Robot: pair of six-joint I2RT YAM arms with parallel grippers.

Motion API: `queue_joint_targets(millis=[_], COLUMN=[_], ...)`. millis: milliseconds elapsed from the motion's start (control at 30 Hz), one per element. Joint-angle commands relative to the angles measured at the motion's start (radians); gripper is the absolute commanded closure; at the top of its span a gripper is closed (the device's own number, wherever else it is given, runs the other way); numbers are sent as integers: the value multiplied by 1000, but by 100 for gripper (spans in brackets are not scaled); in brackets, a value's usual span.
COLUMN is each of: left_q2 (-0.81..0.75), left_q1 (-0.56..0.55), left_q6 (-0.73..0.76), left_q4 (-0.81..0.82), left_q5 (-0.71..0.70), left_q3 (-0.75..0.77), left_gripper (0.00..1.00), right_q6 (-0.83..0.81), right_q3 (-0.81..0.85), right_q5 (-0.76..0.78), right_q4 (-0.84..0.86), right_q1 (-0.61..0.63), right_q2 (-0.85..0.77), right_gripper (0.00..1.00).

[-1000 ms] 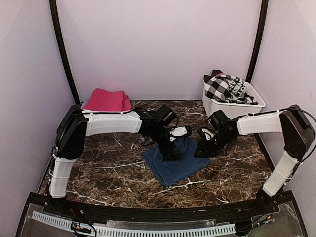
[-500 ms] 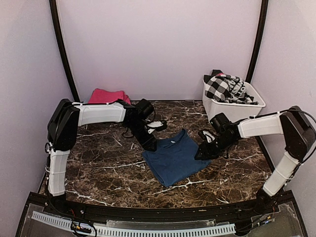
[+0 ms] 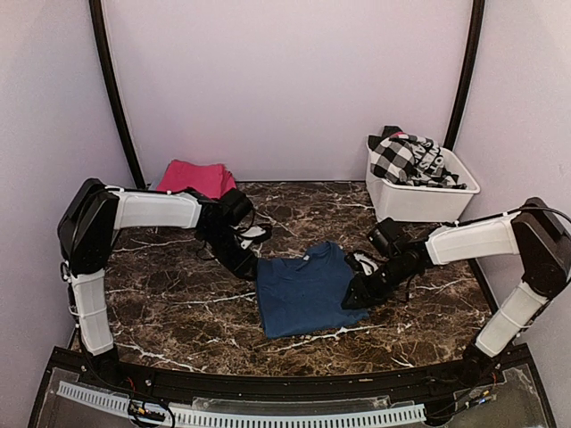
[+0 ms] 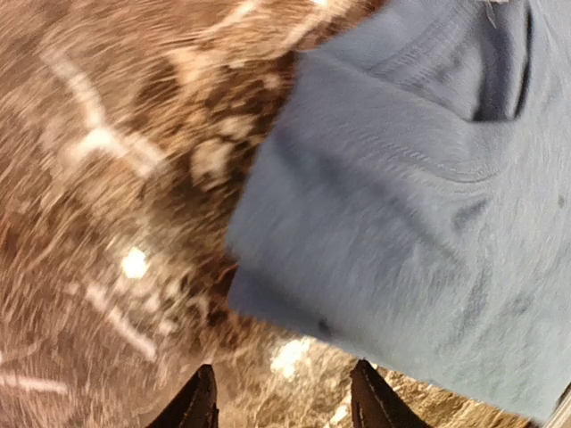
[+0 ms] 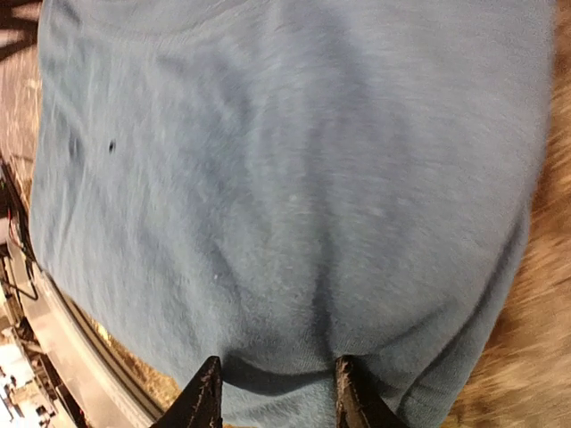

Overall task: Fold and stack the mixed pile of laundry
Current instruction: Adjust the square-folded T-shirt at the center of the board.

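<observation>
From above, the blue garment (image 3: 302,290) lies flat in the middle of the marble table (image 3: 169,303). Its long axis runs near to far and its neckline points toward the back wall. The left gripper (image 3: 254,266) sits just off the garment's far-left corner and the right gripper (image 3: 355,290) is at its right edge. The pink cloth (image 3: 198,176) rests at the back left, and the checked garment (image 3: 406,159) fills the white tub (image 3: 419,198). A second ago the blue piece lay cornerwise with the left gripper on top of it (that arm has since swung away to the left). In the left wrist view, the fingertips (image 4: 198,403) stand apart over bare marble, holding nothing, and the cloth's edge is just beyond them. In the right wrist view, the fingertips (image 5: 207,392) straddle the hem, with creases running toward the gap between them. I cannot tell whether they actually clamp the cloth.
</observation>
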Motion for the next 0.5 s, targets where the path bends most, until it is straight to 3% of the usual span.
queue_joint_targets(millis=[0, 133, 233, 467], left_q2=[-188, -253, -273, -196], left_q1=[31, 65, 70, 68], left_q6=[-184, -305, -368, -453], left_q4=[187, 284, 366, 526], left_q5=[-15, 14, 70, 195], left_q3=[-104, -189, -235, -236], left_gripper=[48, 47, 47, 47], right_q6=[81, 109, 85, -24], right_q3=[-39, -40, 8, 60], right_q5=[-33, -111, -28, 80], right_q4=[-51, -30, -94, -68], right_q1=[107, 187, 167, -99], right_q2=[-40, -94, -193, -251], right_gripper=[61, 60, 58, 61])
